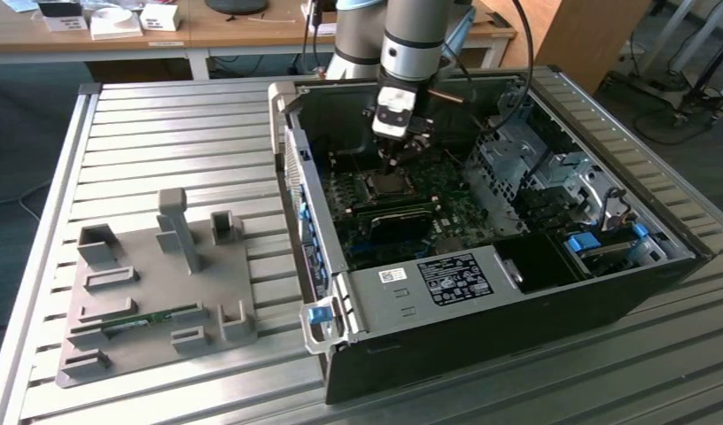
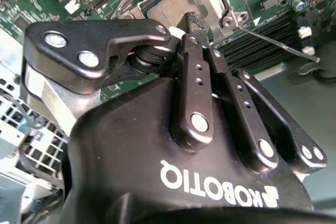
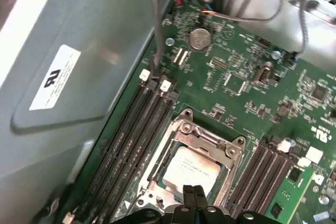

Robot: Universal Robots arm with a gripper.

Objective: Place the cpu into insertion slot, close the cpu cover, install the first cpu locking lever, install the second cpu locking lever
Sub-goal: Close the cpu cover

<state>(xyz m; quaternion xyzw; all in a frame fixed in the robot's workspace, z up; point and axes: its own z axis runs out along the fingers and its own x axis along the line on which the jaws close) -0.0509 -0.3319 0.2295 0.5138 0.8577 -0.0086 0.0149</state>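
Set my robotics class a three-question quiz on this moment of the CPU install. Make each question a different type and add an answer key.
1. True or false: the cpu sits on the green motherboard, between two banks of long black memory slots.
2. Multiple choice: the fingertips of the pincer are A) spread wide apart, B) pressed together, C) clamped on a cable.
3. Short answer: in the exterior view, on which side of the computer case does the grey holder tray lie?

Key: 1 true; 2 B; 3 the exterior view's left.
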